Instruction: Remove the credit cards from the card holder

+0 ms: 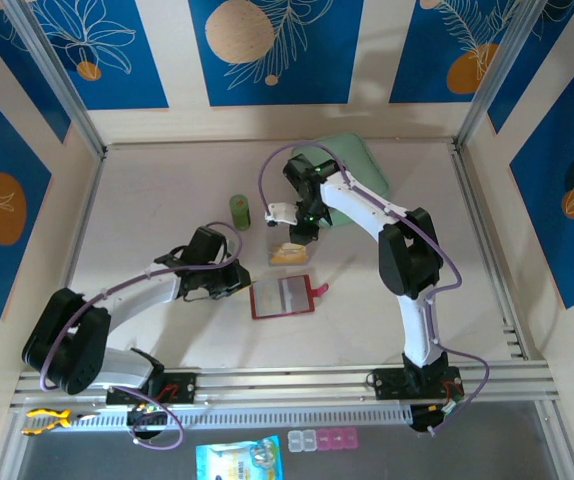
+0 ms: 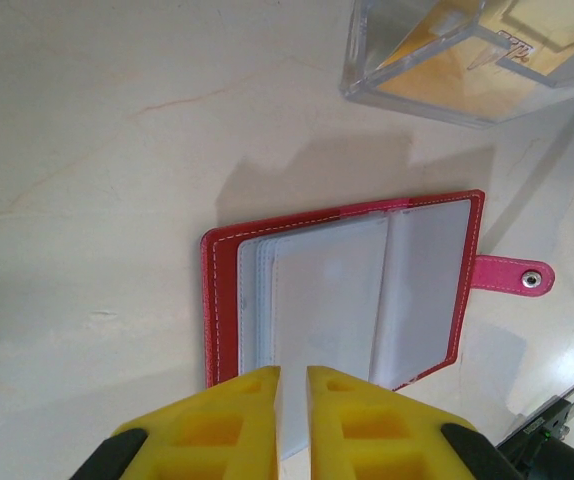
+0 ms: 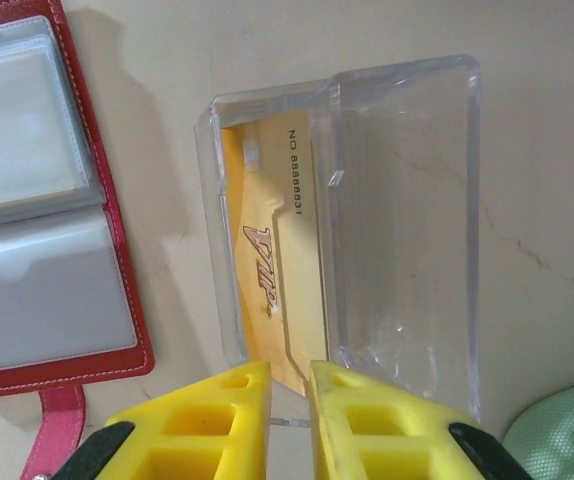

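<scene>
Right at the left claw point(image 2: 292, 380): open card holder point(image 2: 342, 290).

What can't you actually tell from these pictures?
- Left wrist view: the card holder has its near edge hidden behind the left claw.
- Right wrist view: the credit cards in the clear box overlap, so they cannot be counted; their lower end runs behind the right claw.
- Top view: the credit cards' print is too small to read.

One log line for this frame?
card holder open, flat | left gripper jaws above sleeve edge | right gripper at clear box rim | credit cards in box
</scene>
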`<state>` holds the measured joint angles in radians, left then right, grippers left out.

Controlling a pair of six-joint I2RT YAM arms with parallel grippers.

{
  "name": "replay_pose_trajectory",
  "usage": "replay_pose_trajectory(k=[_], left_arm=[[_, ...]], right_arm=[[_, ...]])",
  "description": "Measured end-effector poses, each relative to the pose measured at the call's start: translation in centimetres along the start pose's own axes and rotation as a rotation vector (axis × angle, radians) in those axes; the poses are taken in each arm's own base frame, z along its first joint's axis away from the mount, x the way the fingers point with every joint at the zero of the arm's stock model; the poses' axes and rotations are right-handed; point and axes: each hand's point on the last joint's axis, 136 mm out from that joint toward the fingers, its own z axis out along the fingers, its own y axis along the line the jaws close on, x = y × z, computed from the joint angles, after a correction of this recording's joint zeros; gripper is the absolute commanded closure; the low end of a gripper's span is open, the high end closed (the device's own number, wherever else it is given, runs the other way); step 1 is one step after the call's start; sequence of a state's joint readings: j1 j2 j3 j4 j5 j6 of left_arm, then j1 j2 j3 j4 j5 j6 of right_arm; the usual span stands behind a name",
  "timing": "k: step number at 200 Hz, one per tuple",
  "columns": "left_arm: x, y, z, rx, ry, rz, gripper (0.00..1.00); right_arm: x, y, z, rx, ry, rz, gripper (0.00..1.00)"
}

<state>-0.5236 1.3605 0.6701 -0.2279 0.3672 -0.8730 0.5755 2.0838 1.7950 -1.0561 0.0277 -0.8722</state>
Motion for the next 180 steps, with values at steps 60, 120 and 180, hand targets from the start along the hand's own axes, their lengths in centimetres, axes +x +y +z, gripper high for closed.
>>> replay_pose_trajectory(k=[60, 120, 180], left_arm=[[0.3, -0.2, 0.1, 0.015, 0.021, -0.001, 0.87], [0.9, 0.3, 0.9, 0.015, 0.049, -0.012, 0.89], [2.2, 1.5, 2.4, -0.013, 0.097, -0.026, 0.91]], right_arm=[[-0.5, 0.3, -0.8, 0.052, -0.083, 0.157, 0.80], [-1.1, 2.8, -1.7, 0.044, -0.277, 0.559, 0.79], [-0.7, 6.8, 0.7, -0.119, -0.381, 0.952, 0.83]])
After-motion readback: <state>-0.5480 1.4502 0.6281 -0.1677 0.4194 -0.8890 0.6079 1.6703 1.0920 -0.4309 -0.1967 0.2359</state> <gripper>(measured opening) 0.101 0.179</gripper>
